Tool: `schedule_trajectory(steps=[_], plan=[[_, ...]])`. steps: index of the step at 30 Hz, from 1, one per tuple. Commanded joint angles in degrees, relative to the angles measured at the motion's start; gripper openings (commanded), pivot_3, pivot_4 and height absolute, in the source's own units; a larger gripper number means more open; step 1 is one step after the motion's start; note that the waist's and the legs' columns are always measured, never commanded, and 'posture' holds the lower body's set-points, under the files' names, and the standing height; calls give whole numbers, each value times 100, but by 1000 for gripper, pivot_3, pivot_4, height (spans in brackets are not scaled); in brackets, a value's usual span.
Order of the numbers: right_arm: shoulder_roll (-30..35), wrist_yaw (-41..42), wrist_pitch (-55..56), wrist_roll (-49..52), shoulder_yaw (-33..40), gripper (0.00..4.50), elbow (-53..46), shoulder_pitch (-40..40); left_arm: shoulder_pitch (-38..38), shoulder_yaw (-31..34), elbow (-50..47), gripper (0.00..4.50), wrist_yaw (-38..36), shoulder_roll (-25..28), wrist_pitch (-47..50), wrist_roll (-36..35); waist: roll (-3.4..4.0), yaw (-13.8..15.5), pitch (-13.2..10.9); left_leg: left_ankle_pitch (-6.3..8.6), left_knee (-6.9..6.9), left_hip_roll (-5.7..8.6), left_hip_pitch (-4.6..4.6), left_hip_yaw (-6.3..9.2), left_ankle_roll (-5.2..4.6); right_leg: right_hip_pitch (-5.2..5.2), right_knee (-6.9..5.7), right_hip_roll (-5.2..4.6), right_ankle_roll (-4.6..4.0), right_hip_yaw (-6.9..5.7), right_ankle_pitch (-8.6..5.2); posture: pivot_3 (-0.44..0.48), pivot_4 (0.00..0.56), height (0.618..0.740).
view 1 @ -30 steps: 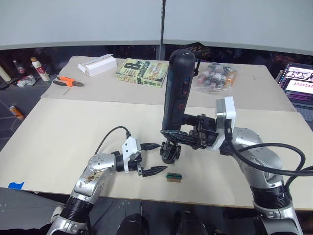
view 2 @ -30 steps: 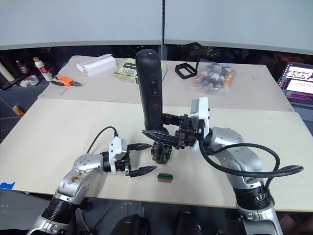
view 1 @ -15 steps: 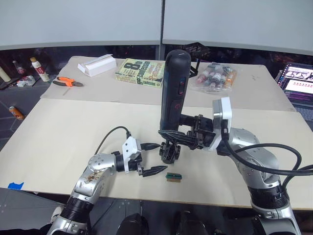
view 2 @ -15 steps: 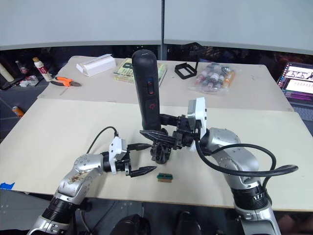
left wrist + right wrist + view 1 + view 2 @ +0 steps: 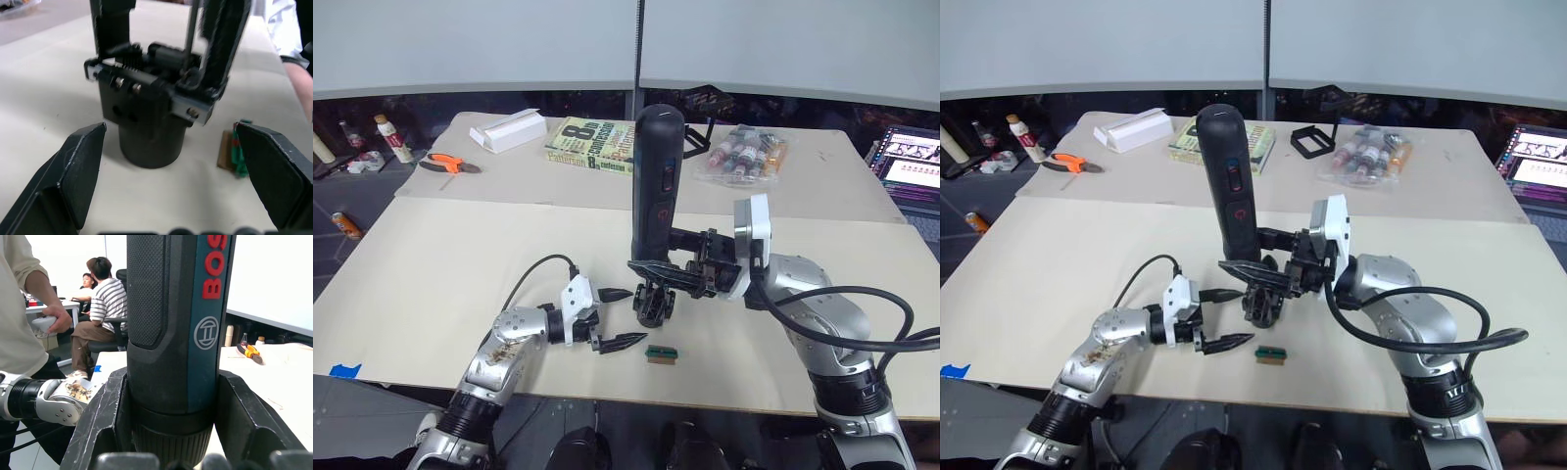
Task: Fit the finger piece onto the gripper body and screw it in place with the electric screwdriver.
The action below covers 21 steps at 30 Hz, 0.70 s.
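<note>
Right gripper (image 5: 658, 270) clamps the electric screwdriver (image 5: 655, 171) upright over the gripper body (image 5: 654, 303); left gripper (image 5: 614, 317), at nine o'clock, spread, empty. Tilt risks bit slipping.

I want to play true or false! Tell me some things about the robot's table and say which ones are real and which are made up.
1. The right tool is shut on the electric screwdriver, which stands upright. True.
2. The left tool is holding the gripper body. False: it is open beside the gripper body, holding nothing.
3. The screwdriver's metal bit points down at the top of the gripper body. True.
4. The small green-and-tan block sits on top of the book. False: it lies on the near table, close to the gripper body.
5. The orange pliers are on the far table. True.
</note>
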<state>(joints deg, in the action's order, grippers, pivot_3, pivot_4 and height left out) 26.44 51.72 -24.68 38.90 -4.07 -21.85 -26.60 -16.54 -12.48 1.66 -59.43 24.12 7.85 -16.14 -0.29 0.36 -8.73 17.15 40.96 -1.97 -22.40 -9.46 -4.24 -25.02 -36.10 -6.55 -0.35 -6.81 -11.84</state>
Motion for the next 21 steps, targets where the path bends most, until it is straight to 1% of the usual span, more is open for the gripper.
schedule_trajectory(steps=[1, 11, 17, 21], plan=[[-7, -29, -68, 49, 18, 1922, -176, -145, -229, -107, 232, 4500, -84, -104, -197, 116, 0, -3, 0, 0, 0, 0, 0, 0, 0, 0, 0, 0, 0, 0, 0, 0, 150, 740], [-6, -23, -104, 43, 21, 1922, -212, -148, -1013, -347, 1468, 4500, -529, -509, -845, 389, 0, 0, 0, 0, 0, 0, -2, -1, 0, 0, 0, 2, 0, -2, 0, 0, 150, 740], [19, -42, -99, 30, 46, 1922, -233, -109, -1193, -387, 1794, 4500, -806, -658, -1082, 438, 0, -5, 0, 0, 1, 0, -2, 0, 0, -1, 0, 2, 0, -3, 0, 0, 150, 740], [24, -66, -97, 26, 46, 1922, -261, -80, -1320, -382, 2011, 4500, -815, -815, -1162, 510, -1, 5, 0, 0, 3, 1, -4, 1, -1, 0, 1, 1, 0, -3, 0, 0, 150, 740]])
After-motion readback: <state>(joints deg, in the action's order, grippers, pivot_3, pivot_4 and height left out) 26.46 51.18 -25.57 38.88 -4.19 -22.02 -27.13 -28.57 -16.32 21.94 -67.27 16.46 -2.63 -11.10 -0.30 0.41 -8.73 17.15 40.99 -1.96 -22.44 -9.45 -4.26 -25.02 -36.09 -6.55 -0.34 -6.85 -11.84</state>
